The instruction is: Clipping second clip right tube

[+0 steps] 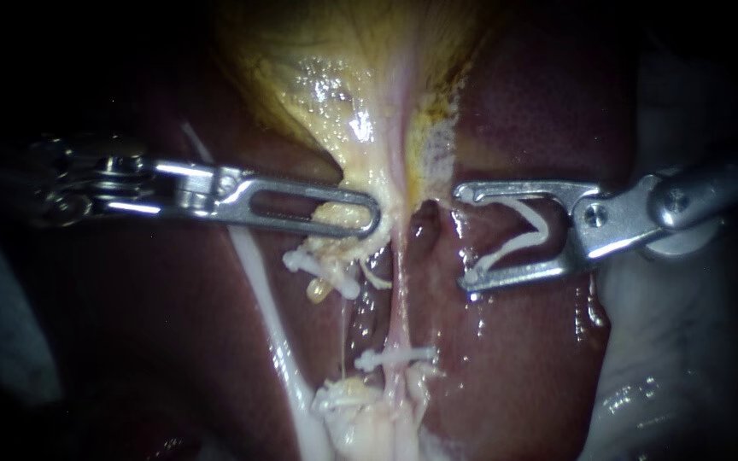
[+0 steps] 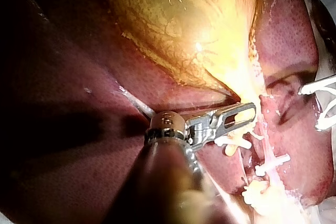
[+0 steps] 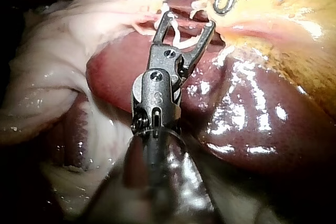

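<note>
The right tube runs as a thin pink strand down from the yellow gallbladder. One white clip sits across its lower part. My right instrument stands just right of the tube and apart from it. Its jaws are spread wide around an open white clip, which touches both. Seen from the right wrist, the right instrument points at the strands ahead. My left instrument is shut on pale tissue at the gallbladder's neck, left of the tube; the left wrist view shows this left instrument too.
A second white clip lies on the left tube below the left jaws. A white strand runs diagonally down the left side. Dark red liver surrounds the tubes. Pale wet tissue lies at the far right.
</note>
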